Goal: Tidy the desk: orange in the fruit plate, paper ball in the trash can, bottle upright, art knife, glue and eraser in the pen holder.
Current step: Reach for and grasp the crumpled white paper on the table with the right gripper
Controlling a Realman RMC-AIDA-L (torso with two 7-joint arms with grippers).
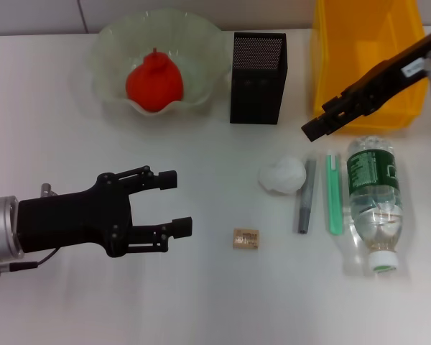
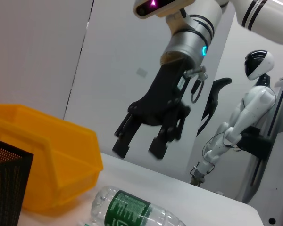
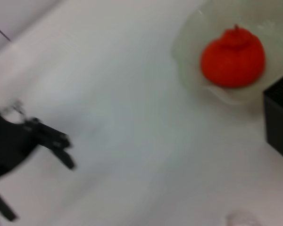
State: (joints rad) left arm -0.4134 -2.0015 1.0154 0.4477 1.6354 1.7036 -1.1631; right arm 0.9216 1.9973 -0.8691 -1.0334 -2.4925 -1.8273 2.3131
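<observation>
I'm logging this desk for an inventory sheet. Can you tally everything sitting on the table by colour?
Red-orange: 1, the orange
Pale green glass: 1, the fruit plate
Black: 1, the pen holder
Yellow: 1, the trash can
White: 1, the paper ball
Grey: 1, a pen-like stick
Green: 1, a slim green stick
Clear with green label: 1, the bottle
Tan: 1, the eraser
Total: 9

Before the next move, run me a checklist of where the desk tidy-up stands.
1. Orange in fruit plate: ok.
2. Paper ball in trash can: not ok, lies on the table beside the grey pen-like tool.
3. Bottle upright: not ok, lying on its side.
4. Eraser in pen holder: not ok, on the table.
5. Left gripper free: ok, jaws open, empty.
6. Right gripper free: ok, jaws open, above the table.
</observation>
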